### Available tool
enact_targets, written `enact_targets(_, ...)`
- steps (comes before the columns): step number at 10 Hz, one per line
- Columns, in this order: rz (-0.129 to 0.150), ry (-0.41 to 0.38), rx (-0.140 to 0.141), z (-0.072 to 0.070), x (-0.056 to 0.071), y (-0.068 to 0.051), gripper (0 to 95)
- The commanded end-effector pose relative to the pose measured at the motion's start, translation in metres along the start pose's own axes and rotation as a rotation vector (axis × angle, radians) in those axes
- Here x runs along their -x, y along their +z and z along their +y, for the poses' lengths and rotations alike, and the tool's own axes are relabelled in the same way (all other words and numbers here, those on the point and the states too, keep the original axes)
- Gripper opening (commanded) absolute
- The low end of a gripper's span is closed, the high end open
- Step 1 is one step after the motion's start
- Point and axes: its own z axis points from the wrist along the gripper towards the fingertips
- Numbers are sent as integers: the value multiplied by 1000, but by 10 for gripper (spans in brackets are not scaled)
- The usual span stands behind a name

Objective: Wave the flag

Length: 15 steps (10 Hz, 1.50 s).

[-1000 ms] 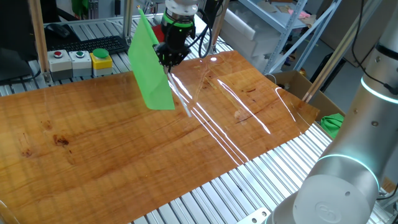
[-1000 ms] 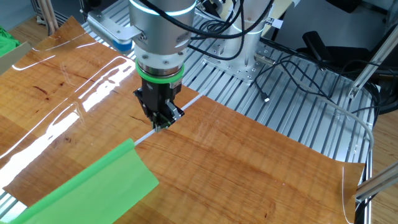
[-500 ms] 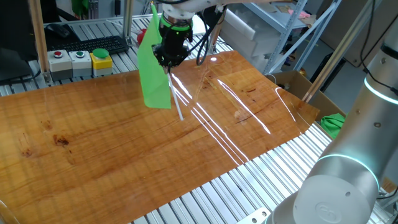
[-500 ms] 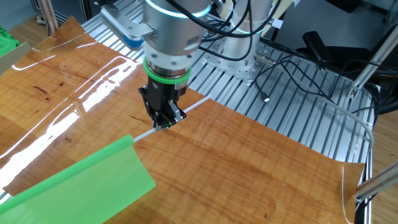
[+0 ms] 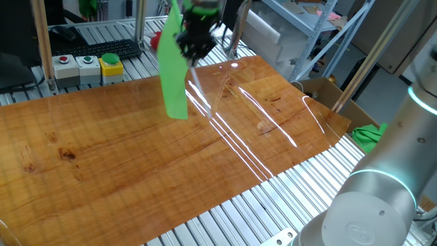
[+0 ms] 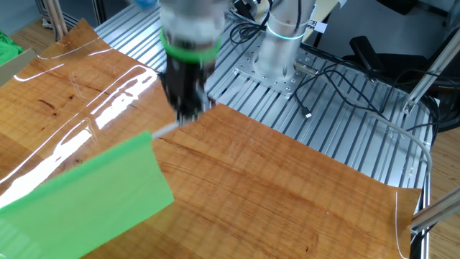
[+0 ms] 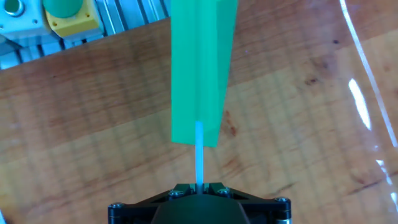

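The flag is a bright green cloth sheet (image 5: 173,72) on a thin pale stick. My gripper (image 5: 193,56) is shut on the stick and holds the flag in the air above the far side of the wooden table (image 5: 136,157). In the other fixed view the green sheet (image 6: 79,198) hangs low at the left, with my blurred gripper (image 6: 185,115) above it on the stick. In the hand view the stick (image 7: 199,152) runs from my shut gripper (image 7: 199,185) up into the sheet (image 7: 200,62).
A button box (image 5: 87,67) with red and green buttons stands at the table's far edge; it also shows in the hand view (image 7: 53,15). A small green cloth lump (image 5: 367,133) lies off the table at the right. Cables (image 6: 345,79) lie on the metal frame.
My gripper has risen and swung the flag; the sheet has turned more edge-on in one fixed view. The arm is motion-blurred now.
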Motion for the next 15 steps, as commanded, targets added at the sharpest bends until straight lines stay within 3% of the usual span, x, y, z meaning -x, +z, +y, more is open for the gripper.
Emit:
enact_targets(1,-4,-35,6,-10,-13,-49,0)
enact_targets(2,-3,-38,4,-12,-18,-64,0)
enact_targets(4,29,-23,-1,-14,-24,-88,0)
enact_targets(6,45,-59,-25,-22,-31,-108,0)
enact_targets(8,48,-59,-7,-30,-33,-118,0)
enact_targets(9,55,-88,-29,-36,-32,-122,0)
enact_targets(10,45,-143,-85,-45,-29,-126,0)
enact_targets(11,45,-154,-75,-53,-27,-127,0)
enact_targets(12,41,-168,-109,-54,-23,-126,0)
enact_targets(13,42,-208,-161,-54,-22,-126,0)
enact_targets(14,57,-206,-155,-54,-21,-125,0)
enact_targets(15,65,-132,-93,-53,-21,-125,0)
